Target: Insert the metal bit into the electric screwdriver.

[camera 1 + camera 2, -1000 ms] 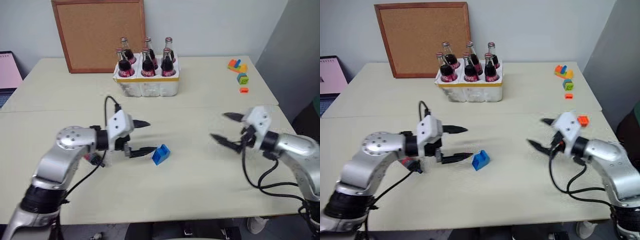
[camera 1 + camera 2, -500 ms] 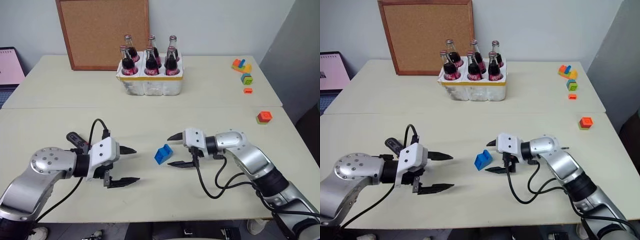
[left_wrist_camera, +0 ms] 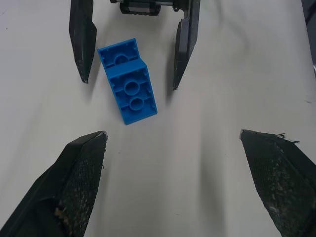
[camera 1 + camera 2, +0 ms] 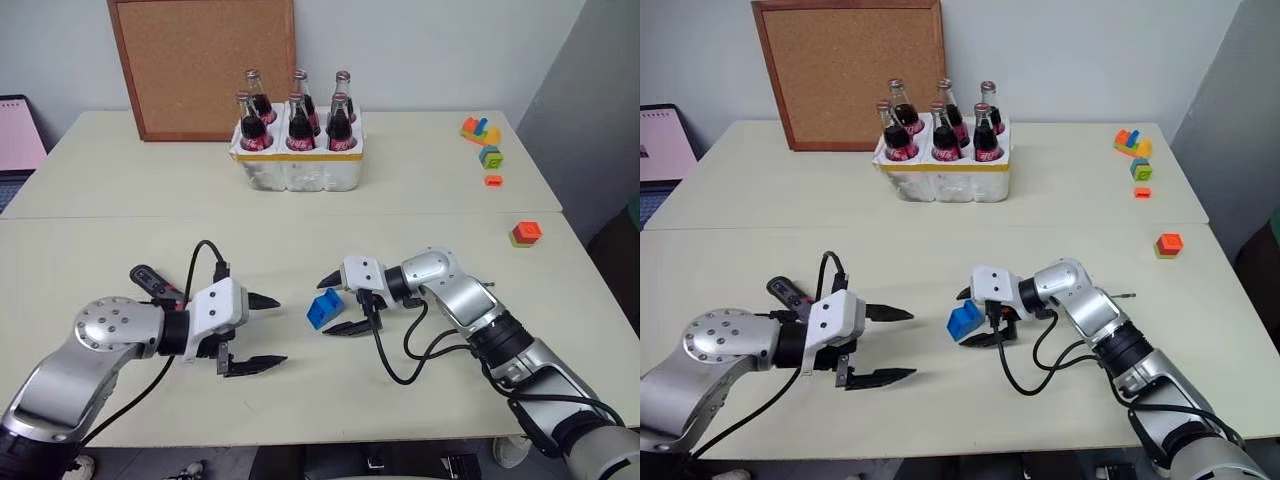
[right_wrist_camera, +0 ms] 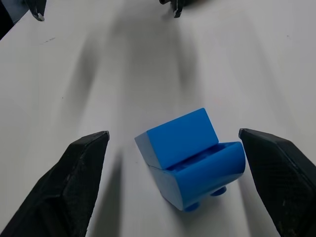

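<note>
A blue toy brick [image 4: 322, 310] lies mid-table. My right gripper [image 4: 322, 306] is open, with one finger on either side of the brick and touching neither side; the right wrist view has the brick [image 5: 190, 158] between the fingertips. My left gripper [image 4: 281, 330] stands open a little to the brick's left, with nothing in it. A slim black tool with a dark red band, seemingly the electric screwdriver [image 4: 150, 279], lies behind my left wrist, partly hidden. A thin dark line [image 4: 1126, 296] pokes out by my right forearm; I cannot tell if it is the metal bit.
A white crate of cola bottles [image 4: 295, 170] stands at the back centre, with a cork board [image 4: 200, 65] leaning behind it. Coloured blocks [image 4: 480, 130] sit far right, and an orange block [image 4: 525, 233] is nearer. A laptop screen [image 4: 18, 135] is at the left edge.
My right arm swung in from the right and lowered until its fingers straddle the blue brick. My left gripper drew back from the brick. The camera view also shifted.
</note>
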{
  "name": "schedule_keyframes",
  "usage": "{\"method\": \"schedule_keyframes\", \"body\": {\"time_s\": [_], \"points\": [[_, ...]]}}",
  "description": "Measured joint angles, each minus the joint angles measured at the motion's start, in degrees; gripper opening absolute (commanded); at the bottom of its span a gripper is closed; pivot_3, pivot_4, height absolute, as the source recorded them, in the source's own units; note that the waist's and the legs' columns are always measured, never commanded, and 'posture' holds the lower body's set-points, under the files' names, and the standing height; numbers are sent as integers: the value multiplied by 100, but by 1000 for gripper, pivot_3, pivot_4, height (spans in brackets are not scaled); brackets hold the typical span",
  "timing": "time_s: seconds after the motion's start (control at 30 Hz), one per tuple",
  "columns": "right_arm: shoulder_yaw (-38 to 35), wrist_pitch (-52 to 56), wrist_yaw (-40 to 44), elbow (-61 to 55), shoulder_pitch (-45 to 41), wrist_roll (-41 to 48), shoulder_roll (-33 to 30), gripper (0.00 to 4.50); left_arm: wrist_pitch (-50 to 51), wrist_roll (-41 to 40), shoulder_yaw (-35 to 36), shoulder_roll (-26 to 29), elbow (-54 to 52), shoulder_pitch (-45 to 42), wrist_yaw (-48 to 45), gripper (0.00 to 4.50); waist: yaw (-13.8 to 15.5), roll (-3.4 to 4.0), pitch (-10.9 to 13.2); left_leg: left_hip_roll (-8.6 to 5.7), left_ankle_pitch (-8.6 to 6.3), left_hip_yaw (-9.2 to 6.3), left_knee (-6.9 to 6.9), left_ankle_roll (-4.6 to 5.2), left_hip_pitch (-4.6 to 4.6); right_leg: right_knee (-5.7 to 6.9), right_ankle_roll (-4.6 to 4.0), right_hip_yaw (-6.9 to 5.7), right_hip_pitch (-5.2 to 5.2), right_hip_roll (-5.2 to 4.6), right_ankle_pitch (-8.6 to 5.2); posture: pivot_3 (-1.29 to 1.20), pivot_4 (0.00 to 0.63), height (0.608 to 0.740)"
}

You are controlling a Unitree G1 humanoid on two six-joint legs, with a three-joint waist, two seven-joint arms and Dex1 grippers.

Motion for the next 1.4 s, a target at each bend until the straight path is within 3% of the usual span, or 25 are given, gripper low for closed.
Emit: {"method": "schedule_keyframes", "body": {"time_s": [0.33, 0.53, 0.63, 0.9, 1.2, 1.4], "points": [[-34, -13, 118, -248, 91, -7, -151, 1487, 0, 13, -135, -52, 11, -129, -1, 4500, -2, 0, 0, -1, 0, -1, 0, 0, 0, 1, 0, -1, 0, 0, 0, 0, 150, 740], [-454, 127, -85, -845, 342, 95, -356, 1476, 73, -79, -160, -185, 23, -377, 1, 4500, 2, 0, 0, -1, 0, -1, 0, 0, -1, 2, 0, -3, 1, 0, 0, 0, 150, 740], [-1020, 449, -435, -1439, 757, 289, -589, 1476, 170, -222, -209, -459, 35, -679, 85, 4500, 47, -2, -1, -3, 0, -3, 2, 0, -6, -2, 2, -4, 3, -2, 0, 0, 150, 740], [-3464, 1008, -2276, -2175, 2645, 285, -1393, 1476, 425, -409, -767, -1644, 147, -1675, 618, 4500, 149, -6, -4, -24, 0, 13, 7, -1, -6, -3, 10, 14, 8, -21, 4, 0, 150, 740], [-5094, 1164, -3863, -2123, 3658, 307, -1146, 1476, 362, -405, -1559, -2472, 494, -2296, 470, 4500, -2, 4, -9, -14, 2, 26, 1, -3, 4, 12, 13, 32, 13, 5, 7, 0, 150, 740], [-5350, 1321, -4418, -1720, 3681, 327, -1043, 1476, 182, -312, -1842, -2870, 813, -2600, 465, 4500, -35, 12, -14, -17, 2, 45, 2, -3, 10, 11, 21, 57, 13, 9, 13, 0, 150, 740]]}}
